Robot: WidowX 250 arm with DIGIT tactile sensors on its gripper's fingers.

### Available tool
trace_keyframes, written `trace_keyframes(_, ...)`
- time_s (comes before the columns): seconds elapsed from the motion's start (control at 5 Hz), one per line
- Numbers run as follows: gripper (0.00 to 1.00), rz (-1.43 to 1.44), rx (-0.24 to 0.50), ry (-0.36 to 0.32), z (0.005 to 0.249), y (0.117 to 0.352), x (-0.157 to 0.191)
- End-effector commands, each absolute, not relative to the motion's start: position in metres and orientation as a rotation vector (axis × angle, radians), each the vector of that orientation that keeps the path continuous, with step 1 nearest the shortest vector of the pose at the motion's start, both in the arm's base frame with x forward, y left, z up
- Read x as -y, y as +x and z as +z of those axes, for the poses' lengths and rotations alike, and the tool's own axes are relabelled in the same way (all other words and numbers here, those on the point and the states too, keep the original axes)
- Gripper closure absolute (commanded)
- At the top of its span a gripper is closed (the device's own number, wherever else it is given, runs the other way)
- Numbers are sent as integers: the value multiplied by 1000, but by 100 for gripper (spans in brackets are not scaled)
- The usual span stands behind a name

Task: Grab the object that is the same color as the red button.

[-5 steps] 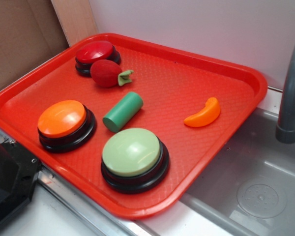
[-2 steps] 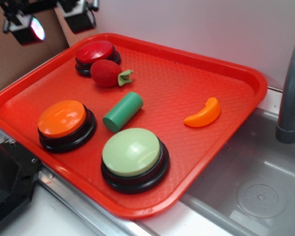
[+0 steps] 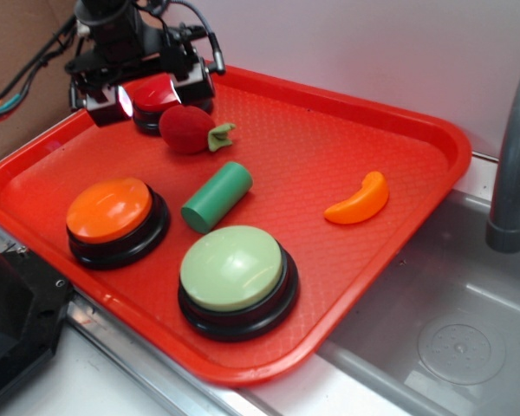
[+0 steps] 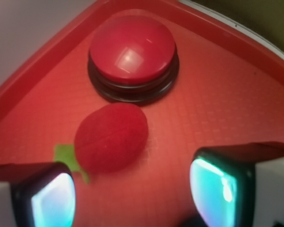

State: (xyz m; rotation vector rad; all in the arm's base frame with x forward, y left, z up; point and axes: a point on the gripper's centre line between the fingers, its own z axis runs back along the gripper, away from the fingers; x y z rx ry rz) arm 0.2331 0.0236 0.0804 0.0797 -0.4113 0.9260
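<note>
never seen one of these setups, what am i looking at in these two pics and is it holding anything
It is a small robot arm with a two-fingered gripper, working over a red tray beside a sink. One picture is taken from outside, looking down at the whole tray. The other comes from a camera on the arm's wrist, so its two fingers fill the bottom corners.

On the tray lie a red button, an orange button, a pale green button, a fuzzy red toy fruit with a green leaf, a green cylinder and an orange crescent.

Nothing is held. The gripper is open and hangs above the fruit and the red button.
</note>
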Motion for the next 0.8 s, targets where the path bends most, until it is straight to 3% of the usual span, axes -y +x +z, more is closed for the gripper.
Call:
trace_keyframes(0.0, 0, 937, 450, 111, 54, 256, -45)
trace_keyframes(0.6, 0, 940, 448, 113, 45, 271, -59)
